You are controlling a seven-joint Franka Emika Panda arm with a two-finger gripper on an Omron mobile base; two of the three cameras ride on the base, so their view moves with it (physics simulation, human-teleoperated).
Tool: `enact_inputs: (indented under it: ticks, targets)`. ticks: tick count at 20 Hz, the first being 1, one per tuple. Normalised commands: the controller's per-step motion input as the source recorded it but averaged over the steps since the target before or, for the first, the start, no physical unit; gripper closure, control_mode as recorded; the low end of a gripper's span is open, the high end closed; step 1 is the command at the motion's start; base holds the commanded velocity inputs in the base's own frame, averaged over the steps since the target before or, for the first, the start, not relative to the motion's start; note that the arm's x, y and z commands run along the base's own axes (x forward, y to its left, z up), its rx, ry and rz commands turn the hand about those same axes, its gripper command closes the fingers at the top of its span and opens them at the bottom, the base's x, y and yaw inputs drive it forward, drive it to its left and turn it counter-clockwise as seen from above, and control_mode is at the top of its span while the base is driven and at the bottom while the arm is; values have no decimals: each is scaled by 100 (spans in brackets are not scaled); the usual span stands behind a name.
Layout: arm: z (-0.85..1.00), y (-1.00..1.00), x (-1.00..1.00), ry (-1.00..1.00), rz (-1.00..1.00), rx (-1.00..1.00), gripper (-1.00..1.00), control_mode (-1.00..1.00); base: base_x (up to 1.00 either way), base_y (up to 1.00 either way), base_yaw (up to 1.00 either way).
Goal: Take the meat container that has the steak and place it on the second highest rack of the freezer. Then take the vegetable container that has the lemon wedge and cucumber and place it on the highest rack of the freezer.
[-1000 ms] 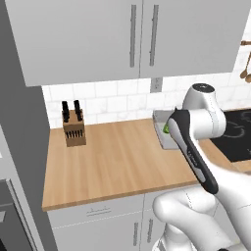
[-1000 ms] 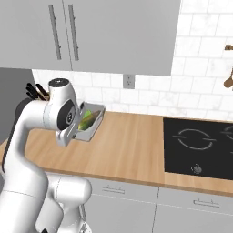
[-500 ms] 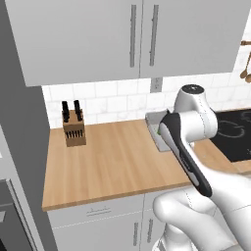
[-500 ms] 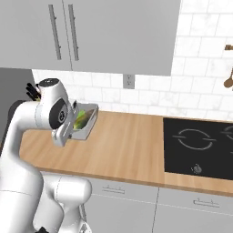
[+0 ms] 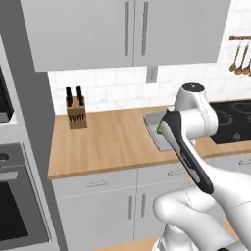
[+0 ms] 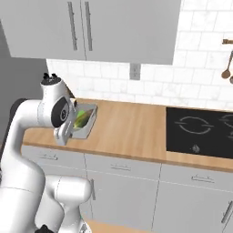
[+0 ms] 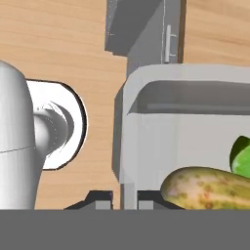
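One grey vegetable container (image 6: pixel 84 122), carried above the wooden table (image 5: pixel 112 142), rides in the robot's hand (image 7: pixel 128 197), whose fingers are clenched on the container's near rim in the hand view. Inside it lie a mottled cucumber (image 7: pixel 207 189) and a green piece (image 7: pixel 240 156) at the right wall; the lemon wedge cannot be made out with certainty. From the right base view the container hangs from the arm's gripper, over the table's left end, tilted slightly rather than level.

The pinch on a thin rim looks to be the weak point: a fast swing toward the freezer could let the tray pivot in the fingers, and the loose cucumber could roll and spill over the low wall. The freezer's highest rack lies outside these views, so clearance there cannot be judged.

Around the carry path, the grey upper cabinets (image 5: pixel 132 29) hang above the table, and a knife block (image 5: pixel 75 109) stands near the table's back left corner, in the direction of the tall grey cabinet side (image 5: pixel 29 122). The black cooktop (image 6: pixel 200 132) fills the table's right end, with utensils (image 5: pixel 240 56) hanging on the tiled wall above it.
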Motion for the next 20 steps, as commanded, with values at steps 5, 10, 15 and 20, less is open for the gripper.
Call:
enact_inputs:
  ticks: [5,10,15,20]
  targets:
    - [0,0,0,0,0,0,100,100,-24,3,75]
    - [0,0,0,0,0,0,100,100,-2,20,92]
    - [0,0,0,0,0,0,100,100,7,12,90]
    - [0,0,0,0,0,0,100,100,31,20,79]
